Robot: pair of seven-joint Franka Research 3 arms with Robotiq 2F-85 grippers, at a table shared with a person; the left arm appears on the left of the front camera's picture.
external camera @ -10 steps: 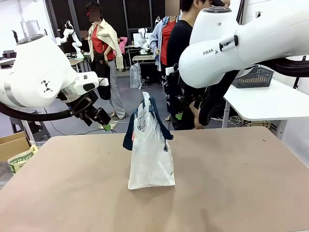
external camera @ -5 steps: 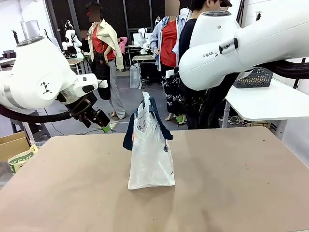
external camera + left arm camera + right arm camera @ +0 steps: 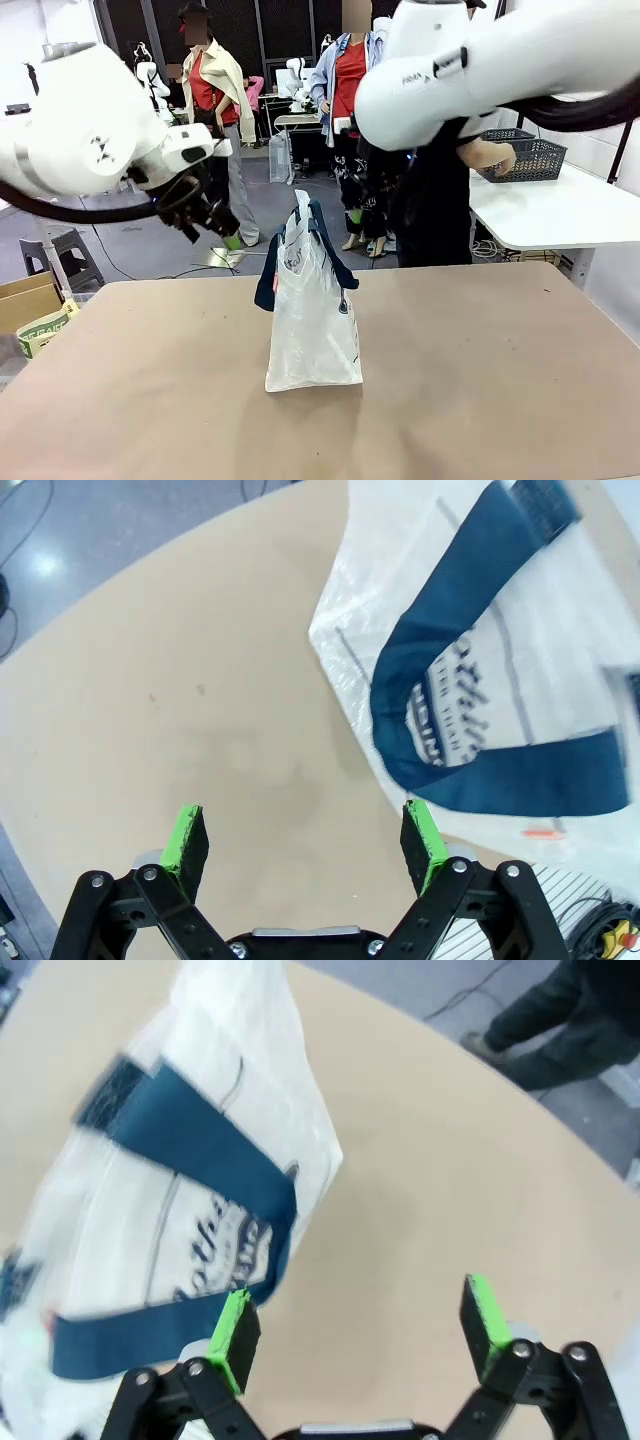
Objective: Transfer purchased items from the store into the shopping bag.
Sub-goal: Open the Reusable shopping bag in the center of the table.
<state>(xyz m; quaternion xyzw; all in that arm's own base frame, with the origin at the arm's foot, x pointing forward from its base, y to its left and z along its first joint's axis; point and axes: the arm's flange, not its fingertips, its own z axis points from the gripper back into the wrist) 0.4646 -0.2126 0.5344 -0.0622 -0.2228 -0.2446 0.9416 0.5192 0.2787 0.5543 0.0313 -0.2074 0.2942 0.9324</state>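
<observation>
From the front, the shopping bag [image 3: 312, 320] stands upright in the middle of the table [image 3: 480, 380]. It sits below and to the right of the left gripper [image 3: 222, 232], which hangs in the air apart from it.

Down the left wrist, the jaws are spread wide and hold nothing. Bare tabletop lies between them, and the bag lies beyond the right-hand pad.

Down the right wrist, the right gripper [image 3: 360, 1325] is also released and empty. The bag lies beyond its left-hand pad, with a blue strap close by that pad.
</observation>
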